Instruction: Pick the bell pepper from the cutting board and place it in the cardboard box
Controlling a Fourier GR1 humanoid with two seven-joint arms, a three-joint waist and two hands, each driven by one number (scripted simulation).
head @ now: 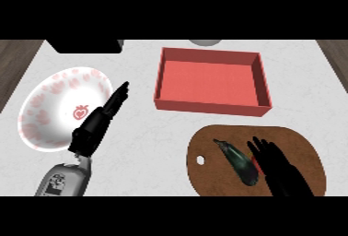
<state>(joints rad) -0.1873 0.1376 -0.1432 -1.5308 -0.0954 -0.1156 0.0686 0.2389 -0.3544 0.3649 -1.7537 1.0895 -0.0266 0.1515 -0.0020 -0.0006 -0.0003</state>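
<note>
Diagonally, bell pepper, narrow end pointing far-left

We see a white marbled bench, with brown wood planking showing past both its far corners.

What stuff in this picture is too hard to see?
Head view:
The bell pepper: its right side is hidden by the right hand; touching or not, unclear.
The black thing at the top left: cut off by the upper edge.
The grey round thing at the top: mostly cut off too.
</note>
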